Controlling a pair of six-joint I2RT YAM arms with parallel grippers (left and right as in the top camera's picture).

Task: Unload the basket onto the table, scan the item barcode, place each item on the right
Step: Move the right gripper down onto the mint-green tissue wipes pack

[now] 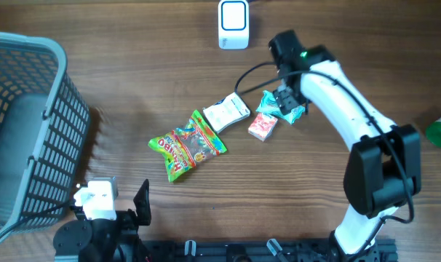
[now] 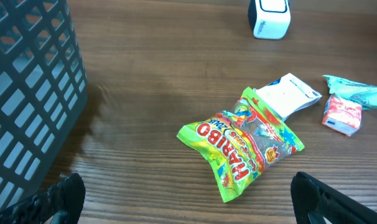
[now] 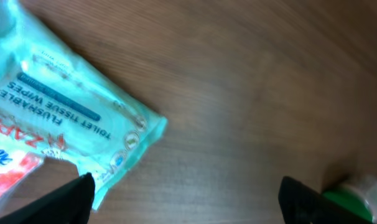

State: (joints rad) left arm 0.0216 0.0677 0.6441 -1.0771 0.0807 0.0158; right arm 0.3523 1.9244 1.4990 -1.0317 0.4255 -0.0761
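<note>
Now | wipes pack (image 3: pixel 70 102) — teal, crinkled, lying flat | right gripper (image 3: pixel 185 194) spread

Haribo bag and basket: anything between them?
Nothing. Only bare tabletop lies between the Haribo bag and the basket; the overhead and left wrist views both show it.

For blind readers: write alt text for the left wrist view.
A green Haribo gummy bag lies on the brown wooden table, a white paper packet touching its upper end, a red-and-white carton and teal wipes pack further right. A grey mesh basket fills the left, a white boxy device stands at top, and the open left pincer frames the bottom corners.
</note>
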